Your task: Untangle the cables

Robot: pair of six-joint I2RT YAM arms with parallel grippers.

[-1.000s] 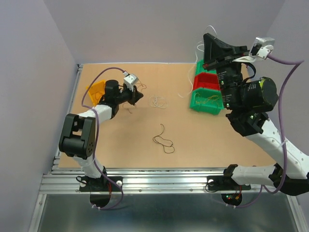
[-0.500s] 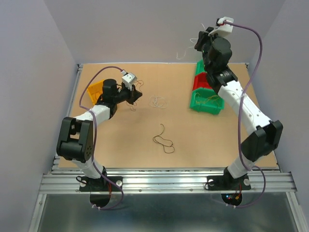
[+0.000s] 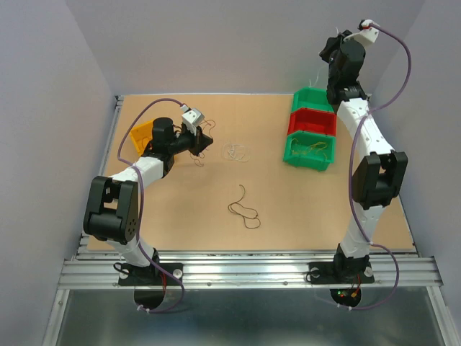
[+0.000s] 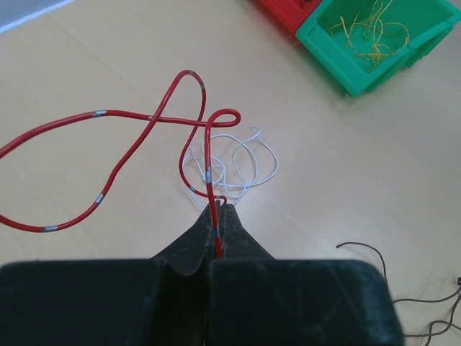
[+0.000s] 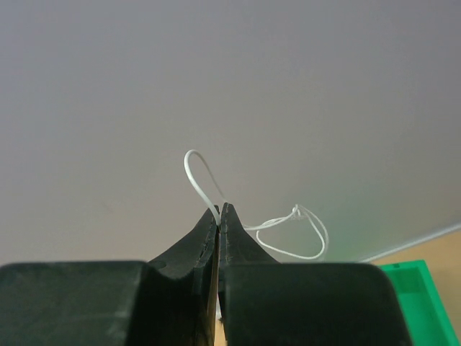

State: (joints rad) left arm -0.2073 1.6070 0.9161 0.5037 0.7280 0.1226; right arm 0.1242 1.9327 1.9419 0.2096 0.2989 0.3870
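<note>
Your left gripper (image 4: pixel 218 205) has its jaws pressed together on the end of a thin red wire with grey bands (image 4: pixel 144 119), which rises from the fingertips and curls off to the left in two open loops above the tan table board (image 3: pixel 180 216). Just beyond those fingertips a curly whitish wire (image 4: pixel 245 162) lies loose on the board, and you can see it in the top view between the left gripper (image 3: pixel 204 143) and the bins. A dark brown wire (image 3: pixel 245 209) lies by itself in a wavy line nearer the arm bases, well apart from both grippers. Your right gripper (image 5: pixel 219 209) is lifted high against the grey back wall, jaws closed tight on a thin white wire (image 5: pixel 297 211) that loops out from either side of the tips. Below it stand three bins in a row: the near green plastic bin (image 3: pixel 290 154) with a tangle of yellow wires (image 4: pixel 371 29) inside, a red plastic bin (image 3: pixel 311 122), and a far green plastic bin (image 3: pixel 313 99). An orange plastic bin (image 3: pixel 142 135) sits behind your left arm
</note>
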